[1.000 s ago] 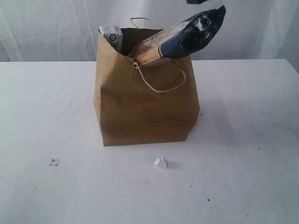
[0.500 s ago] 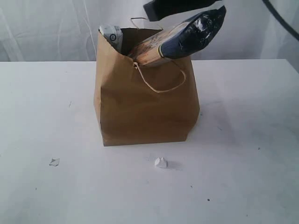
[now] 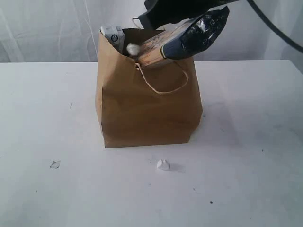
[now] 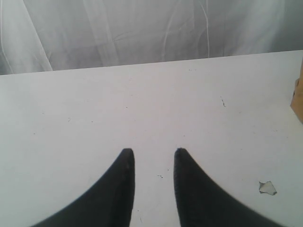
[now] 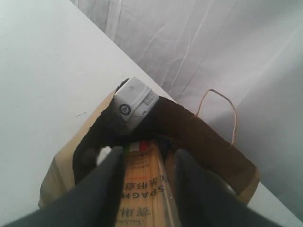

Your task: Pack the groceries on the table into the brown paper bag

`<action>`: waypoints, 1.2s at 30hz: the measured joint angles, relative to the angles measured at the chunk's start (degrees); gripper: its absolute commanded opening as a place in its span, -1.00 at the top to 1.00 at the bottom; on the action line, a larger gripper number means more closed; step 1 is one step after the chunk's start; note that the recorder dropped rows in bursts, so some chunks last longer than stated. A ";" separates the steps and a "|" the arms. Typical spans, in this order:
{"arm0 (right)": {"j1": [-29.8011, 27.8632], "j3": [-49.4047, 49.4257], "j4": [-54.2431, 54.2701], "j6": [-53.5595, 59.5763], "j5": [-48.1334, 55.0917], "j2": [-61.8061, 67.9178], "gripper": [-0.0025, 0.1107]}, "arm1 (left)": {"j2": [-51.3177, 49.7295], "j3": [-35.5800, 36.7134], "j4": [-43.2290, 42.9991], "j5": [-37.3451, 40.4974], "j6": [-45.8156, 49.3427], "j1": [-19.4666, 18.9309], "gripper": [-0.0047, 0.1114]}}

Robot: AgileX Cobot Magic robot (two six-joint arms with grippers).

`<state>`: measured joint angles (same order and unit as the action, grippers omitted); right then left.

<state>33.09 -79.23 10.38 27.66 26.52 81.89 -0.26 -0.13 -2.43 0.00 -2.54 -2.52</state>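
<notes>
Long navy-tan packet (image 3: 194,33) juts tilted from kraft-brown paper bag (image 3: 147,109). Right gripper (image 5: 149,152) parted, above it. Left gripper (image 4: 154,152) parted, empty.

Backdrop: white draped curtain (image 3: 47,28), vertical folds, softly lit. Furniture: white tabletop (image 3: 255,156), lightly scuffed and specked.

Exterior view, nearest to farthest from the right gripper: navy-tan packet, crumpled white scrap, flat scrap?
From the right gripper:
1. navy-tan packet, just beneath.
2. crumpled white scrap, in front of the bag.
3. flat scrap, front left.
</notes>
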 measured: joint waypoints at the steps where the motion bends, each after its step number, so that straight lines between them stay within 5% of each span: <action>1: 0.00 0.00 0.00 0.00 0.00 0.00 0.03 | 0.00 0.00 0.00 0.00 0.00 0.00 0.32; 17: -0.81 0.00 -5.30 -7.35 -3.08 -4.62 0.03 | 0.00 0.00 0.00 0.00 0.00 0.00 0.32; 36: -16.14 0.00 -22.72 -23.52 7.90 -22.14 0.03 | 0.00 0.00 0.00 0.00 0.00 0.00 0.32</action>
<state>16.95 -79.23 -12.34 4.14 34.43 59.75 -0.26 -0.13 -2.43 0.00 -2.54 -2.52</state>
